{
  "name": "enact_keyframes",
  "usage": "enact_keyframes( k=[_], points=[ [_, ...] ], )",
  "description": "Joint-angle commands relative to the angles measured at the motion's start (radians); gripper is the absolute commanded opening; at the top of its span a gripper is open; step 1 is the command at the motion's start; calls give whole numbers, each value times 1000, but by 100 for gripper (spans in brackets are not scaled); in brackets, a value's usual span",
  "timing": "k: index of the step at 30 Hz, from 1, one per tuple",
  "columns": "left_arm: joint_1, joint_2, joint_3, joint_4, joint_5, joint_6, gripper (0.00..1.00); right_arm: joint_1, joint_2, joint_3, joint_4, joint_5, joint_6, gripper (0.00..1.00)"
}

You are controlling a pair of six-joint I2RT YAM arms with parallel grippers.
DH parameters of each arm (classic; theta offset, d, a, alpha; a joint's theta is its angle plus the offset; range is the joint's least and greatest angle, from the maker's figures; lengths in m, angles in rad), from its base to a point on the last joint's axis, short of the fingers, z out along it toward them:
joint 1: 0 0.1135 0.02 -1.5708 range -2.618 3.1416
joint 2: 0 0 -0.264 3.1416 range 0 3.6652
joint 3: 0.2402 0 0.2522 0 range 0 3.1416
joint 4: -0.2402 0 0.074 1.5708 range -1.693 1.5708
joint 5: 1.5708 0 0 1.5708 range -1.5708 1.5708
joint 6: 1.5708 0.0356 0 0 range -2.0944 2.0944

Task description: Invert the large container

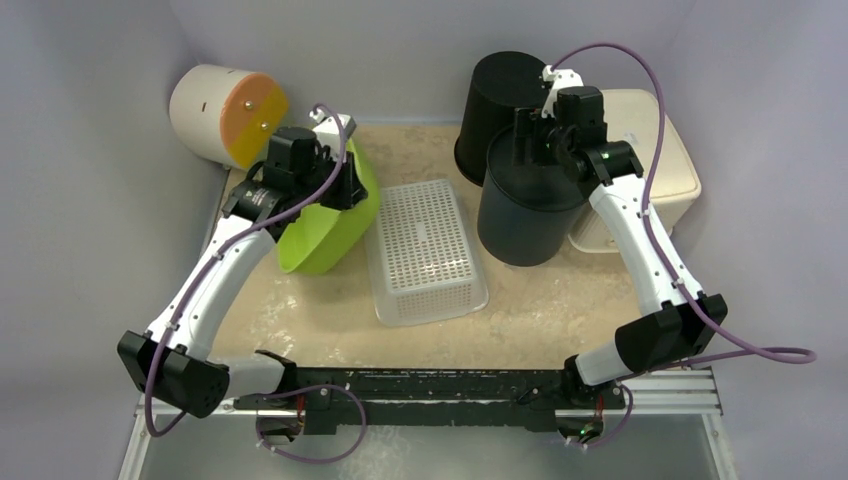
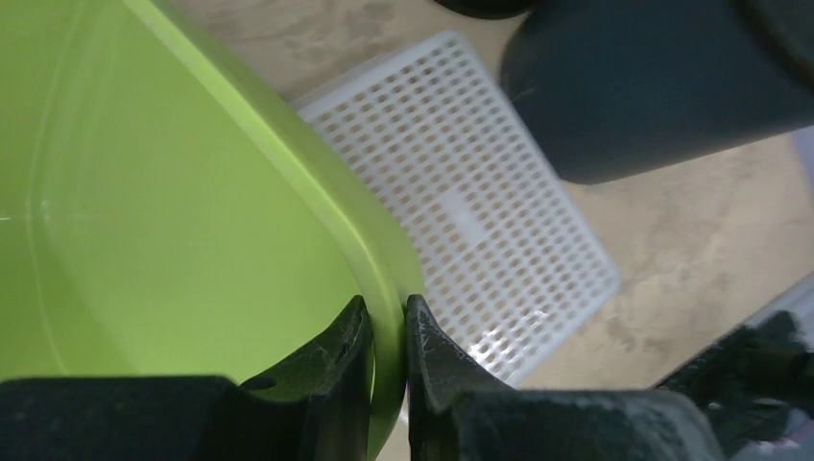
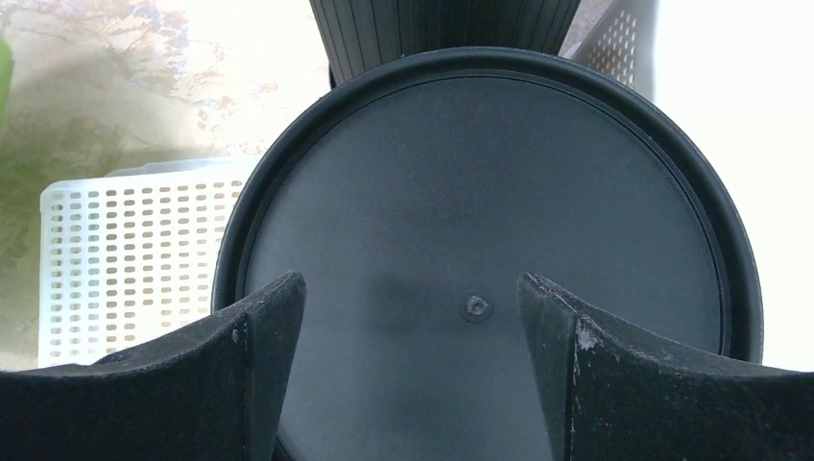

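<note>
The left gripper (image 2: 387,312) was clamped on the rim of the lime-green plastic tub (image 2: 173,192), tipped on edge at the table's (image 1: 540,300) left, just beside a white perforated basket (image 1: 425,250). The right gripper (image 3: 413,288) hung open above a black round bin (image 3: 480,173). That thin pinch on smooth plastic might slip mid-turn, dropping the tub onto the basket

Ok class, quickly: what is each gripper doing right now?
Left gripper: closed on the green bowl's rim.
Right gripper: open above the black bin's base.

Glossy green plastic tub (image 2: 144,192), matt black bin (image 3: 480,192).
</note>
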Motion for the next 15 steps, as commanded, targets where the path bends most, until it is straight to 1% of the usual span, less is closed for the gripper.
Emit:
enact_keyframes(
  k=[1,4,9,12,13,15],
  points=[
    [1,-10,-38,331,212,-230,0,-4,-30,33,27,1,-8,83],
    [1,-43,-114,533,265,-358,0,-4,-32,36,21,10,-12,83],
    [1,-95,-238,737,271,-522,0,-5,-36,24,23,10,-15,84],
    [0,-131,-344,933,238,-673,0,-4,-32,26,25,0,-11,83],
    [1,-145,-379,1001,213,-745,0,-4,-32,27,26,-2,-10,83],
    [1,-179,-437,1125,161,-831,0,-4,-29,32,27,-6,-9,83]
  ],
)
